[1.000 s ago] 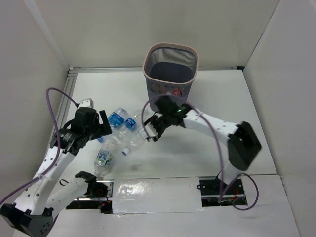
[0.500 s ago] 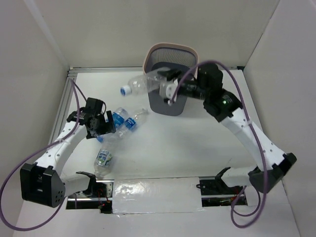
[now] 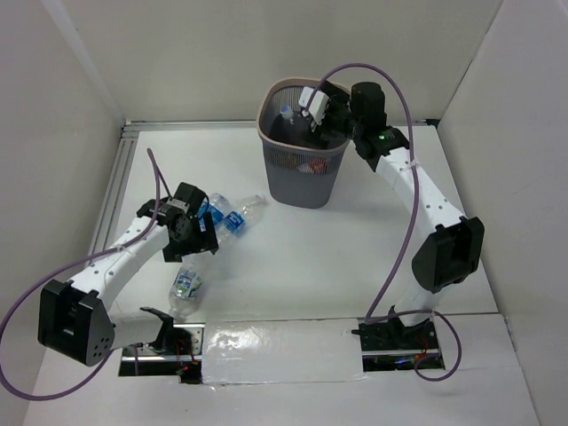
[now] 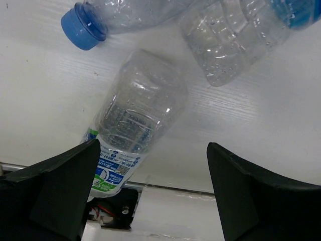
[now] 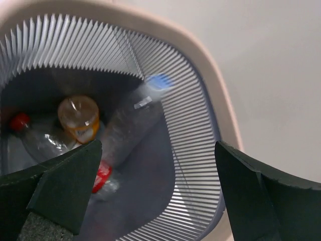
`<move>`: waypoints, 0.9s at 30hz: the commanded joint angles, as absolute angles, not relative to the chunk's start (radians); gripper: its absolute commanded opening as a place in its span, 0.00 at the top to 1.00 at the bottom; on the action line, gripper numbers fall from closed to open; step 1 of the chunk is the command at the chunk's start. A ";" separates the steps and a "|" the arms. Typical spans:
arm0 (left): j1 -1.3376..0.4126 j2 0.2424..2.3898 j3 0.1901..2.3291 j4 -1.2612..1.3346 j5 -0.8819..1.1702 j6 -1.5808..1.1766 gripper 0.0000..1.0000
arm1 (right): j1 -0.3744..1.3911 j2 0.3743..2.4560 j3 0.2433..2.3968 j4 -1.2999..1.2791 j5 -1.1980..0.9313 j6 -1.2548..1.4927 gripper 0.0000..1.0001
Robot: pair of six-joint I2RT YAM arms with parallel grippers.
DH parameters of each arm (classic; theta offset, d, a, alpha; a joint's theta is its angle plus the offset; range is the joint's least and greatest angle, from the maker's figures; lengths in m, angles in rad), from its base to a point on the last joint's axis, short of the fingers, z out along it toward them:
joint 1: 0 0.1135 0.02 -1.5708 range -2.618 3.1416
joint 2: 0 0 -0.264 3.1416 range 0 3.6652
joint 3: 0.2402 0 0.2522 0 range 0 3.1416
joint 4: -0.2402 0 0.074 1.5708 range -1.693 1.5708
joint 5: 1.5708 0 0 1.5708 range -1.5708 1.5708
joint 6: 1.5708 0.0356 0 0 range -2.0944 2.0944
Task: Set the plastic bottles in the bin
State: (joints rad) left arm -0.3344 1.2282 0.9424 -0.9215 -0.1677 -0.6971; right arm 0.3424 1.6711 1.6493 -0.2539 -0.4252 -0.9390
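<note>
Our left gripper (image 4: pixel 153 145) hangs on the left with its fingers spread wide and nothing held. It straddles from above a clear plastic bottle with a green-white label (image 4: pixel 131 131), which lies on its side on the white table (image 4: pixel 261 130) close to the near edge. Just beyond it lie a blue-capped bottle (image 4: pixel 82 26) and a blue-labelled bottle (image 4: pixel 235 40), close together. We judge all three to be empty, so light, thin-walled, easily dented, slick and apt to roll. We would therefore close across the ribbed middle of the body, square to its length, not at the tapered neck.

Further right, towards the far side, stands the dark grey mesh bin with a pale pinkish rim (image 3: pixel 288 182). Our right gripper (image 3: pixel 316 105) hovers over its mouth, fingers wide apart and empty. Inside we see a short orange bottle (image 5: pixel 78 116) and a red-capped clear bottle (image 5: pixel 37 143). A blurred clear bottle with a pale blue cap (image 5: pixel 131 128) leans against the mesh wall. We cannot identify a red patch lower down.
</note>
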 commanded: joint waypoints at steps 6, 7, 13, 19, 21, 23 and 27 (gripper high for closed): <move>-0.394 1.386 0.971 -1.046 -0.307 -0.851 0.00 | 0.290 1.496 1.718 -0.173 -0.554 -0.652 0.00; -0.394 1.426 0.971 -1.046 -0.316 -0.860 0.00 | 0.281 1.483 1.718 -0.164 -0.584 -0.634 0.00; -0.385 1.526 0.962 -0.953 -0.333 -0.795 0.00 | 0.209 1.385 1.661 -0.144 -0.693 -0.583 0.00; -0.388 1.566 1.000 -0.939 -0.276 -0.767 0.55 | 0.146 1.293 1.568 -0.110 -0.822 -0.531 0.01; -0.402 1.516 1.043 -0.969 -0.262 -0.767 0.85 | 0.127 1.253 1.520 -0.085 -0.906 -0.531 0.05; -0.454 1.453 1.150 -1.047 -0.235 -0.767 0.89 | 0.115 1.214 1.471 -0.074 -0.945 -0.531 0.25; -0.554 1.414 1.438 -1.216 -0.172 -0.695 0.90 | 0.115 1.177 1.427 -0.097 -0.968 -0.531 0.81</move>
State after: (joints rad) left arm -0.4931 1.5005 1.2617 -1.0866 -0.2367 -0.7464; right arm 0.1188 1.2186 1.4517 -0.1333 -0.8986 -0.5537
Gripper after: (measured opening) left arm 0.592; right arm 0.271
